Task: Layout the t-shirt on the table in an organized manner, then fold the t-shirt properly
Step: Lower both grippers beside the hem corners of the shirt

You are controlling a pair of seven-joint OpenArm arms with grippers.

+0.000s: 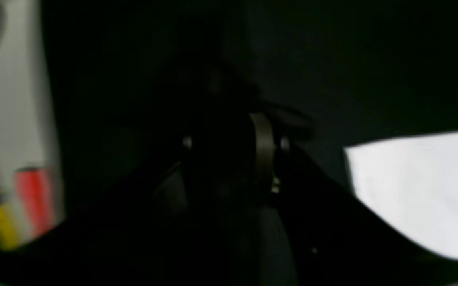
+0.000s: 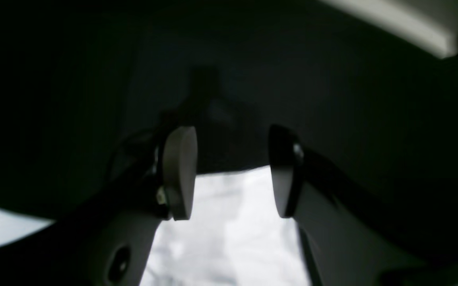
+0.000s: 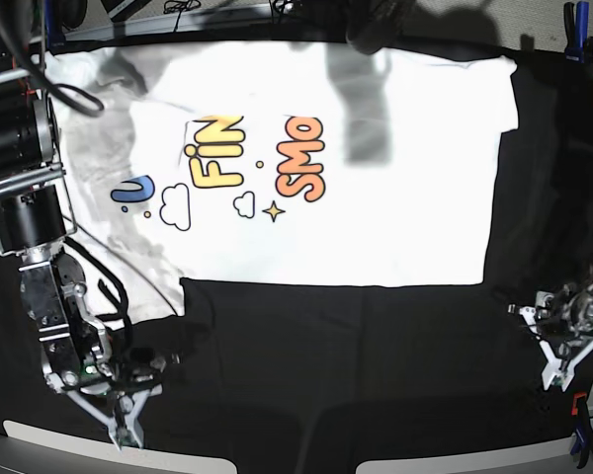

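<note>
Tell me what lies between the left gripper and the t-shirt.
Only bare black table cloth: in the base view nothing sits between the left gripper and the t-shirt.

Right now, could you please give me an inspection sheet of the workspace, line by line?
Surface: the table is covered in wrinkled black cloth, bare in front of the shirt.
Job's things: the t-shirt lies spread print-up across the far half; its edge nearest the right arm is rumpled, with one sleeve hanging forward.
Clutter: nothing seen on the table.
Grippers: the right gripper has its jaws apart over the shirt's edge, holding nothing; the left gripper sits over black cloth clear of the shirt, its jaws too dark to judge.
Cables: black cables loop beside the right arm, over the shirt.
Surroundings: clips at the table's edges; blurred red and yellow objects beyond the table.
</note>
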